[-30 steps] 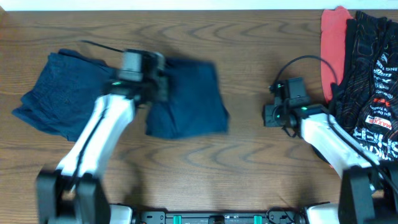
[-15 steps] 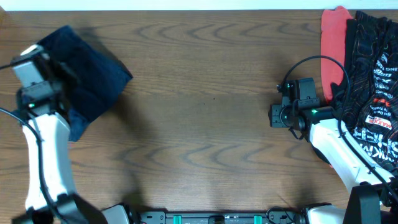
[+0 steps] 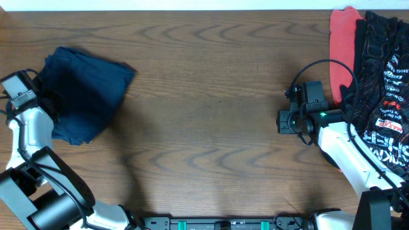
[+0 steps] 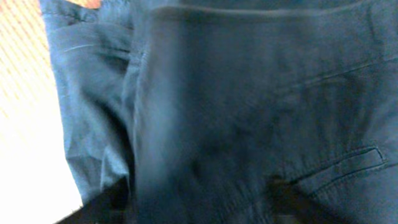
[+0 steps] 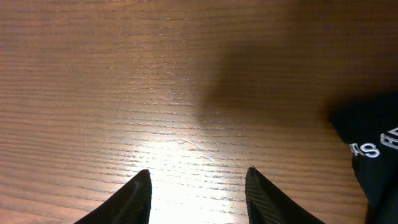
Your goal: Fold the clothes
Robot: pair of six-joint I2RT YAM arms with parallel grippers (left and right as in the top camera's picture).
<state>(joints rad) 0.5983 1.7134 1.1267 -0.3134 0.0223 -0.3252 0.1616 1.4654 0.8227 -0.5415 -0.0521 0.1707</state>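
overhead: the blue shorts (image 3: pixel 86 92) lie folded on another blue garment at the table's (image 3: pixel 204 134) far left. the left gripper (image 3: pixel 36 97) is at their left edge, its arm coming up along the table's left side. the right gripper (image 3: pixel 285 120) hangs over bare wood on the right, well apart from the shorts. just beside its arm, in the far right corner, lie a red cloth (image 3: pixel 342 45) and a black printed garment (image 3: pixel 383 83), the black one partly over the red.

left wrist: blue fabric fills nearly the whole view, blurred, with a pocket slit (image 4: pixel 348 168) at lower right. dark shapes at the bottom edge may be the fingers; whether they grip the cloth i cannot tell.

right wrist: the two fingers (image 5: pixel 138 198) stand apart with nothing between them, above bare wood. a bit of the black garment shows at the right edge.
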